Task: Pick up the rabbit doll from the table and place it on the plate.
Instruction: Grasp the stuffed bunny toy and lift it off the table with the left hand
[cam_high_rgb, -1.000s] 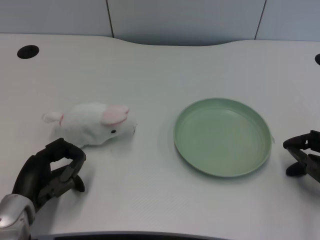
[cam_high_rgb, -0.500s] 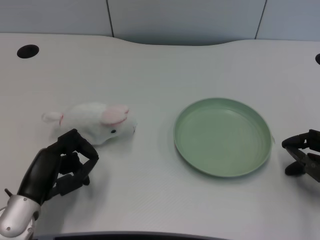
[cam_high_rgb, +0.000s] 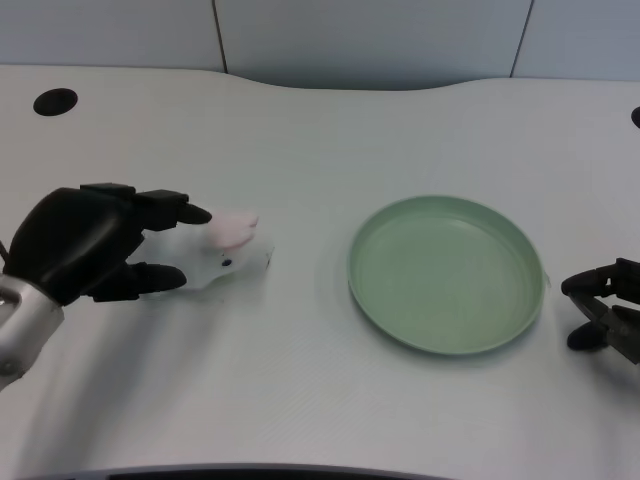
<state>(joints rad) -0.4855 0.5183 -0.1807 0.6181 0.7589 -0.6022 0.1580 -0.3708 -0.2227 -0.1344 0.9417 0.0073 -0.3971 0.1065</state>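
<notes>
The white rabbit doll (cam_high_rgb: 233, 249) with pink ears lies on the table left of centre, its head pointing right. My left hand (cam_high_rgb: 93, 245) is over the doll's body and hides its rear half. The fingers reach out above the doll and the thumb lies along its near side, still apart. I cannot tell whether they touch the fur. The doll's head sits where it did before. The pale green plate (cam_high_rgb: 445, 272) stands empty to the right, about a hand's width from the doll's nose.
My right hand (cam_high_rgb: 606, 314) rests on the table at the right edge, just beside the plate's rim. A black cable hole (cam_high_rgb: 55, 101) sits at the far left. The white table (cam_high_rgb: 300, 400) ends at a curved back edge before a grey wall.
My left hand has risen from the near left of the table and moved forward over the doll, its fingers opening out. The doll and plate have not moved.
</notes>
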